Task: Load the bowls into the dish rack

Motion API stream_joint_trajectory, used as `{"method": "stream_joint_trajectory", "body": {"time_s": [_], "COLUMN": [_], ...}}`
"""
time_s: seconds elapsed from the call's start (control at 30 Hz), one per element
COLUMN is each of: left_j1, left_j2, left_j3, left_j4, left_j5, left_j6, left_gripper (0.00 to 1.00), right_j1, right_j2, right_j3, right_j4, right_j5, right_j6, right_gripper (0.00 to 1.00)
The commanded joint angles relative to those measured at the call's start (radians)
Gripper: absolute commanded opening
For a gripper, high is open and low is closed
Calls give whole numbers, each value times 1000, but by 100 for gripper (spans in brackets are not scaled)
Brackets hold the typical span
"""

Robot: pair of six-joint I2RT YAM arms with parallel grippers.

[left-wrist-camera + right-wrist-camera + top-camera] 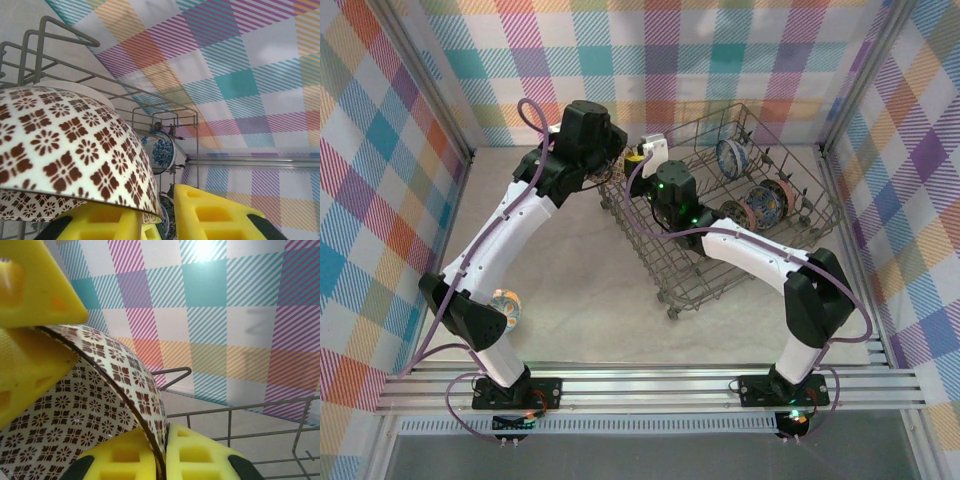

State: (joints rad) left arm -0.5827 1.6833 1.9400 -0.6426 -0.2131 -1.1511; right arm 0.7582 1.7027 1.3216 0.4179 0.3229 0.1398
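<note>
Left gripper [152, 212] sits at the rim of the brown-and-white flower-patterned ceramic bowl [75, 145], yellow fingers either side of the edge w/ a sliver of gap at one. Can't tell if it's gripping or just straddling. Bowl is held tilted, nearly on edge, at the far-left corner of the big grey wire dish rack [640, 250] — prob. so the rim can drop between tines. Right gripper [161, 440] is clamped tight on the same rim, one finger inside & one outside. Looks like a handover, since the right arm prob. reaches the slots better. Further right, a blue-white bowl [731, 157] & a red-orange bowl [770, 203] stand on edge in the rack — tines propping them.
</note>
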Motion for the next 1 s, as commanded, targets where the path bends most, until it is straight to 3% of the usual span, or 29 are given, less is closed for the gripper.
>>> {"method": "stream_joint_trajectory", "body": {"time_s": [0.0, 0.17, 0.53, 0.77, 0.97], "left_j1": [-19, -26, -78, -101, -76], "left_j2": [14, 46, 153, 112, 57], "left_j3": [36, 98, 278, 267, 263], "left_j4": [70, 51, 4, -29, -74], "left_j5": [10, 21, 132, 149, 112], "left_j6": [35, 77, 149, 201, 338], "left_gripper": [30, 44, 56, 66, 73], "right_j1": [5, 5, -71, -124, -179], "right_j2": [-66, -81, -108, -82, -80], "right_j3": [0, 7, 36, 101, 122], "right_j4": [74, 24, -169, -273, -304], "right_j5": [21, 61, 117, 167, 227], "right_j6": [-33, -47, 44, 44, 28], "right_gripper": [2, 1, 0, 0, 0]}}
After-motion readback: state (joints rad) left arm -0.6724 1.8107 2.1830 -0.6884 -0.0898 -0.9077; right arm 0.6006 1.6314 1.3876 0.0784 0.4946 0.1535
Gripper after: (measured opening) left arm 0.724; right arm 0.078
